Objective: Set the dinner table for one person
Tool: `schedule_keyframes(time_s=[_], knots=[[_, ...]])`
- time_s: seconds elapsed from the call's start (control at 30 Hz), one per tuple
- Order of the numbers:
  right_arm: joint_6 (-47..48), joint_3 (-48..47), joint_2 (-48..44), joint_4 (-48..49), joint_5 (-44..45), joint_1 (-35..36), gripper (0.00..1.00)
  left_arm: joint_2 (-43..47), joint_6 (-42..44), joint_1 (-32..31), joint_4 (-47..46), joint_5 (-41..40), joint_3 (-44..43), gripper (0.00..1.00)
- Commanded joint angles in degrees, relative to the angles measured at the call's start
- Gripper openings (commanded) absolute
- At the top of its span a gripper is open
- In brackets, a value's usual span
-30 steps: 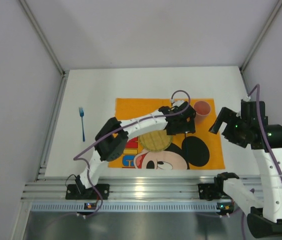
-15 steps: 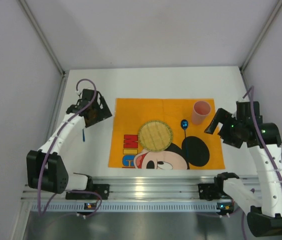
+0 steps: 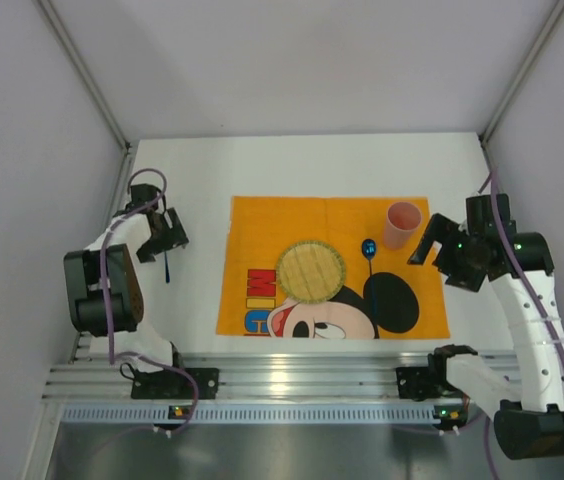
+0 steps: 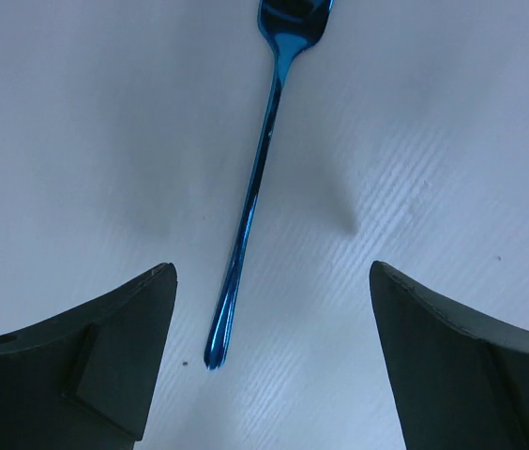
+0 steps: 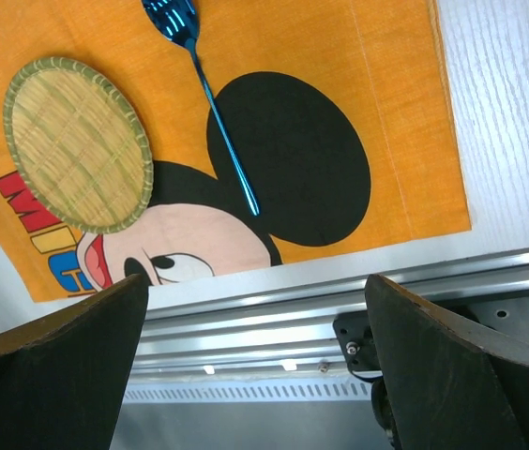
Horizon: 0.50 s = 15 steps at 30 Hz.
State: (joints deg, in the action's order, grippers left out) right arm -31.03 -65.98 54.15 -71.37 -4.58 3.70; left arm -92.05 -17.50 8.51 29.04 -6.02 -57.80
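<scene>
Blue fork (image 4: 250, 187) on dinner table (image 4: 415, 141) between wide-apart left end effector (image 4: 272, 272); right end effector (image 5: 255, 281) apart too.

One each: fork (image 4: 255, 178), spoon (image 5: 223, 131), cup (image 3: 403, 222), woven plate (image 3: 311, 271), placemat (image 3: 272, 225).

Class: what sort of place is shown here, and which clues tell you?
Probably a robotics lab cell, not a home: left arm and right arm bolted to an aluminium rail, bare panel walls around the white tabletop.
</scene>
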Motion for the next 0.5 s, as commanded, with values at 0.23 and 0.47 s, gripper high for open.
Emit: schedule_keyframes(time_s=[0.23, 0.47], knots=[[0.6, -2.5, 3.9, 1.1, 3.8, -0.8, 1.0, -15.9, 0.4, 1.2, -4.4, 2.4, -9.0, 0.32], [0.2, -3.0, 5.6, 1.9, 4.4, -0.9, 1.0, -18.6, 2.0, 1.2, -4.3, 2.9, -7.7, 0.0]])
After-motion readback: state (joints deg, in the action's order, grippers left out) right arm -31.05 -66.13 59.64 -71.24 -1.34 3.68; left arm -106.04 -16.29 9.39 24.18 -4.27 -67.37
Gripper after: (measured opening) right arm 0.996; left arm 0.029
